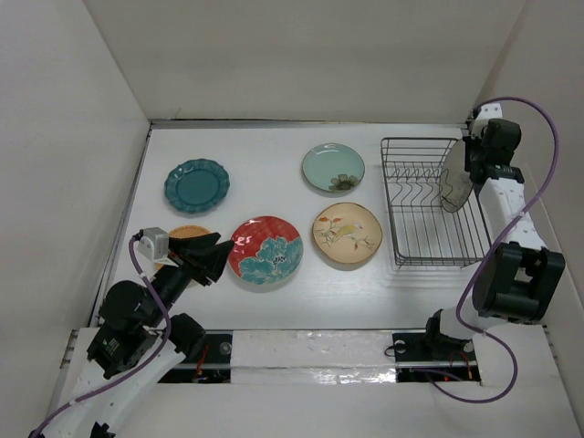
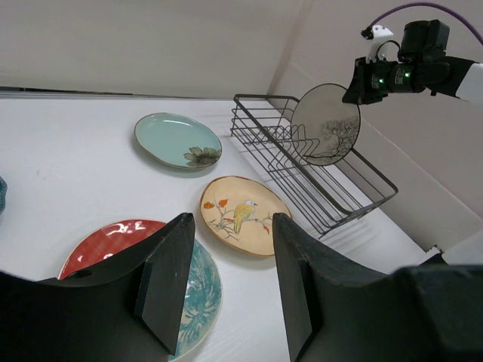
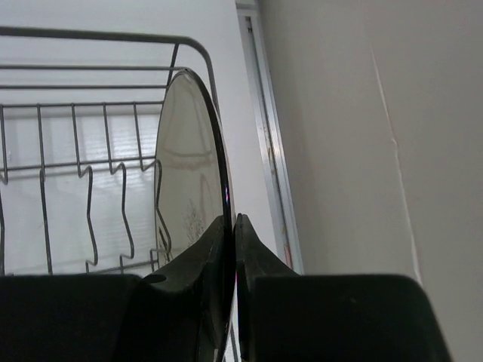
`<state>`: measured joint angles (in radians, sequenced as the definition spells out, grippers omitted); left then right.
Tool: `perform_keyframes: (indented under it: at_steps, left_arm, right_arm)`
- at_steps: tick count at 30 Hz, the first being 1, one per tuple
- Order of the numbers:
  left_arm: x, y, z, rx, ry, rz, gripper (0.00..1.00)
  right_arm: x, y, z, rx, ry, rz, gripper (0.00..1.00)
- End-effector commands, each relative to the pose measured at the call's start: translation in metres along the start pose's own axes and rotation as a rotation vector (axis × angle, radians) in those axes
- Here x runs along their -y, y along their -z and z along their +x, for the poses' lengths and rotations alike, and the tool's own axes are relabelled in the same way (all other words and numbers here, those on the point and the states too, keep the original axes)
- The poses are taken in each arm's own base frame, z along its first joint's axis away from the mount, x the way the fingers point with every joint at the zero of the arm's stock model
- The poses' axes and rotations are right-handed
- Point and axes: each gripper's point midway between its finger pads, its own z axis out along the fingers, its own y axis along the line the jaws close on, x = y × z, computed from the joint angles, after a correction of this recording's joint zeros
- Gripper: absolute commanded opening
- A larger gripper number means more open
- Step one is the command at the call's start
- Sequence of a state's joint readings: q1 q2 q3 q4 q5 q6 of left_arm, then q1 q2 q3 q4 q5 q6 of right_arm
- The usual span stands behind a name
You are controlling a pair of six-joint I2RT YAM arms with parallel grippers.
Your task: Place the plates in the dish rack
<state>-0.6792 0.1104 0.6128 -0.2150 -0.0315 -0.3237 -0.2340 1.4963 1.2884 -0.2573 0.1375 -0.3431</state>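
Observation:
My right gripper is shut on the rim of a dark-rimmed cream plate. It holds the plate upright on edge over the right end of the dish rack, beside the right wall. Four plates lie flat on the table: scalloped dark teal, pale mint, tan floral, and red with a teal flower. An orange plate peeks out from under my left arm. My left gripper hangs open and empty just left of the red plate.
White walls close in the table on the left, back and right. The rack's upright prongs stand bare to the left of the held plate. A purple cable loops off the right arm near the wall.

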Motion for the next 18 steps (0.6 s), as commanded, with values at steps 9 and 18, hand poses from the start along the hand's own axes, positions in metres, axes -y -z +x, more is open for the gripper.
perform_keyframes:
  at_steps: [9, 18]
  left_arm:
    - [0.002, -0.006, -0.001, 0.000, 0.007, 0.003, 0.42]
    - [0.000, -0.010, 0.004, -0.022, 0.005, -0.009, 0.42]
  right_arm:
    - [0.018, 0.000, -0.060, 0.218, -0.303, 0.077, 0.68]
    - [-0.020, 0.066, -0.130, 0.398, -0.472, -0.012, 0.47]
